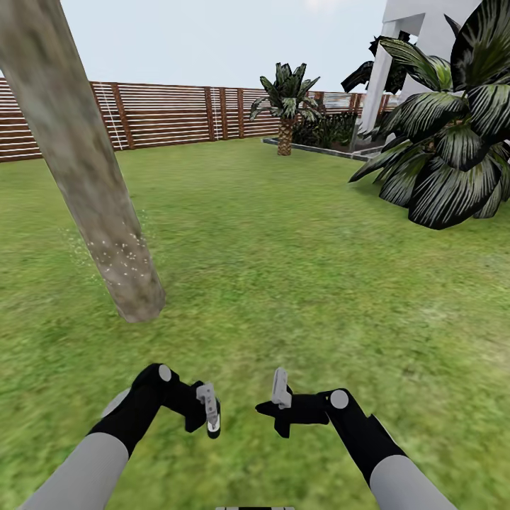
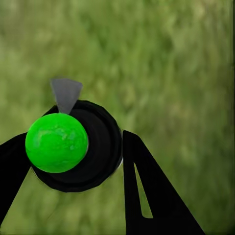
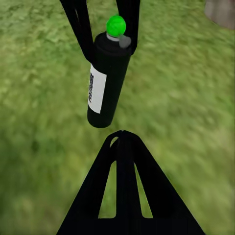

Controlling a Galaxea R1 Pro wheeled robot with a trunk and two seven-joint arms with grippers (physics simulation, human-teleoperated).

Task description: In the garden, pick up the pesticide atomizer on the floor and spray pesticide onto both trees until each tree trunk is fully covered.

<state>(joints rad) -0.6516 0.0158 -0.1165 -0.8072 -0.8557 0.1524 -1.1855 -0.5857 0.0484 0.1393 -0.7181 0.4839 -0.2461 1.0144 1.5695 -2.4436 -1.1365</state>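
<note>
Head view: thick pale grey-brown mottled tree trunk [image 1: 81, 163] at ten o'clock from the arms, slanting across the frame, foot planted in the wide green lawn [image 1: 297, 269]. Cloud of tiny whitish pesticide specks [image 1: 120, 258] scattered over the lower bark and just beside it. Broad-leaved striped bush [image 1: 453, 142] at two o'clock, small palm [image 1: 285, 106] near twelve, brown slatted wooden fence [image 1: 170, 113] behind, corner of a white house [image 1: 418, 28] at one o'clock. Down at six o'clock, left gripper [image 1: 210, 414] and right gripper [image 1: 280, 389] near each other but apart, over grass; here the held thing reads as little more than a dark sliver with a pale patch.

Right wrist view makes it plain: black cylindrical pesticide atomizer [image 3: 107, 78] with a white label [image 3: 97, 88], clamped near its cap between the left gripper's two black fingers, body hanging free above the lawn. Long axis roughly in line with those fingers, green ball end toward the wrist, flat base away from it. Same view: right gripper's own fingers pressed together to a point, holding nothing.

Left wrist view looks almost straight down that axis: bright green ball top [image 2: 57, 142] on the round black cap, grey wedge nozzle [image 2: 66, 93] jutting sideways from the cap, a black finger [image 2: 147, 196] on either side. Whether the nozzle faces the trunk: cannot tell.
</note>
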